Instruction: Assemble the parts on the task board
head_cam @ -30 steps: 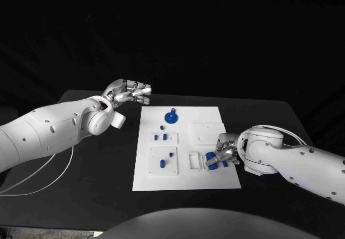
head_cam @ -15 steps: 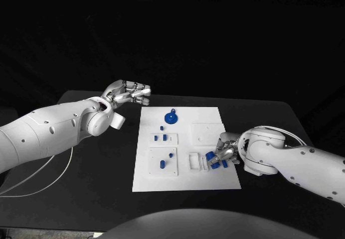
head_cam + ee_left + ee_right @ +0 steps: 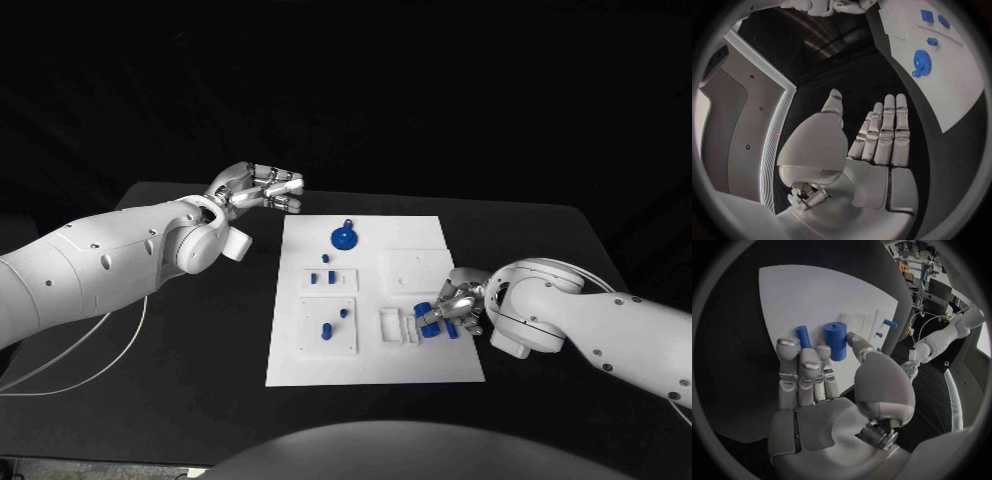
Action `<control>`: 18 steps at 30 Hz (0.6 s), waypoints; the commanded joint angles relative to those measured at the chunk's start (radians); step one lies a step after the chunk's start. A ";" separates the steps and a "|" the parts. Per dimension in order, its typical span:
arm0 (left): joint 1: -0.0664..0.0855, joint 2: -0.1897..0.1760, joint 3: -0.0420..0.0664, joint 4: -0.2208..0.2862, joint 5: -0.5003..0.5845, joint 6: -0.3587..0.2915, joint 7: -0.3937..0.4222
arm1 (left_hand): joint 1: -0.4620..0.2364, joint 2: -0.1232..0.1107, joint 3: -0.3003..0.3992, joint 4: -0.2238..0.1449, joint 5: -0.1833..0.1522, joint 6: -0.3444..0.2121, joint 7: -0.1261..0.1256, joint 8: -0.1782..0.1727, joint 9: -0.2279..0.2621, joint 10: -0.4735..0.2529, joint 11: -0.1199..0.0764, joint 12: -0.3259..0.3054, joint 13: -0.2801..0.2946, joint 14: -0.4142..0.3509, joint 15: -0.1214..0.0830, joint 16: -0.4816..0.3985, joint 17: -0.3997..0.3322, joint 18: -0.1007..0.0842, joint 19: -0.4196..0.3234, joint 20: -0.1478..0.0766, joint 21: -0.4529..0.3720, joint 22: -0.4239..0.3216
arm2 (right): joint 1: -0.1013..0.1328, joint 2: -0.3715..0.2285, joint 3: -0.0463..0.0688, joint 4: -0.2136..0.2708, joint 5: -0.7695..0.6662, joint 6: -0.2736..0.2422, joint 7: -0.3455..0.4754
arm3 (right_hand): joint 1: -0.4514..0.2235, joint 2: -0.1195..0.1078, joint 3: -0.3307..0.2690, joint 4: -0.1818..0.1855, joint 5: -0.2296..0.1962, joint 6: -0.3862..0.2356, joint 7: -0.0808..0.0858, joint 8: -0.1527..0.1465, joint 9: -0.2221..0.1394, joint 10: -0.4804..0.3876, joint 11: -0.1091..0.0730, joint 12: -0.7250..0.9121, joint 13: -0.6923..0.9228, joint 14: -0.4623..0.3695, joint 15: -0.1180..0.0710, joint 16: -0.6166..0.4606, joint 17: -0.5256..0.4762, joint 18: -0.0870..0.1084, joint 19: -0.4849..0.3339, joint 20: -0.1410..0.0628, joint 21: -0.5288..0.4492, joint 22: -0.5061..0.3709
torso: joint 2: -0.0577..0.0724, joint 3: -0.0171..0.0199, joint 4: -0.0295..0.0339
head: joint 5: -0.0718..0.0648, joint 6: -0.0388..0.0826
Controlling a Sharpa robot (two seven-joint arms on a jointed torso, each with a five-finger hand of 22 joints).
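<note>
While the right hand [image 3: 814,385] is pinching the thick blue cylinder [image 3: 836,340] over the task board [image 3: 433,365], any tilt risks jamming it; the left hand [image 3: 260,187] is hovering empty, fingers apart.

Left robot hand [image 3: 263,188] open, raised; right robot hand [image 3: 450,312] lowered, fingers closed around the thick blue cylinder.

Black table [image 3: 188,330], matte top, far corners rounded. Behind and around it, unlit black backdrop. Thin pale cable [image 3: 90,358] loops across the table's near left part, running off the left edge.
</note>
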 commanded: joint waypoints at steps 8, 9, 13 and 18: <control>-0.002 0.001 0.001 0.001 0.007 0.017 0.001 | -0.002 -0.005 0.000 0.004 -0.002 -0.010 0.001 -0.003 -0.001 -0.007 -0.001 0.000 0.001 -0.005 0.001 -0.002 0.001 0.000 0.000 0.005 -0.005 -0.001 | -0.001 -0.007 -0.005 0.025 0.062 -0.021 -0.060 | -0.013 0.001 0.160 -0.159 0.256 -0.006 -0.005 0.004 0.016 0.010 -0.008 -0.005 -0.003 0.001 -0.007 0.007 0.000 -0.008 0.052 -0.005 0.006 0.071 | 0.001 -0.0006 0.0003 | 0.001 0.001; -0.002 0.001 0.001 0.001 0.007 0.017 0.001 | -0.002 -0.005 0.000 0.004 -0.002 -0.010 0.001 -0.003 -0.001 -0.007 -0.001 0.000 0.001 -0.005 0.001 -0.002 0.001 0.000 0.000 0.005 -0.005 -0.001 | 0.000 -0.009 -0.005 0.033 0.063 -0.020 -0.060 | -0.013 0.002 0.160 -0.159 0.258 -0.005 -0.006 0.004 0.017 0.010 -0.009 -0.005 -0.003 0.001 -0.007 0.007 -0.001 -0.008 0.052 -0.005 0.004 0.071 | 0.001 -0.0007 0.0003 | 0.001 0.001; -0.002 0.002 0.001 0.001 0.007 0.019 0.001 | -0.002 -0.008 0.001 0.007 -0.001 -0.014 0.001 -0.004 -0.002 -0.008 0.000 0.000 0.001 -0.006 0.002 -0.002 0.001 0.000 0.000 0.006 -0.005 -0.001 | 0.004 -0.015 -0.005 0.070 0.062 -0.019 -0.060 | -0.011 0.002 0.157 -0.161 0.252 -0.005 -0.006 0.004 0.018 0.010 -0.008 -0.008 -0.006 0.000 -0.007 0.005 -0.002 -0.009 0.052 -0.005 0.009 0.072 | 0.001 -0.0010 0.0006 | 0.002 0.004; -0.002 0.003 0.001 0.000 0.007 0.022 0.001 | -0.005 -0.007 0.002 0.011 -0.001 -0.016 0.001 -0.004 -0.002 -0.009 0.000 0.000 0.001 -0.007 0.002 -0.002 0.001 0.000 -0.001 0.006 -0.006 -0.001 | 0.010 -0.018 -0.004 0.089 0.053 -0.022 -0.061 | -0.011 0.002 0.156 -0.161 0.251 -0.005 -0.006 0.004 0.018 0.010 -0.009 -0.009 -0.007 0.001 -0.007 0.005 -0.002 -0.009 0.052 -0.005 0.009 0.072 | 0.000 -0.0013 0.0020 | 0.002 0.008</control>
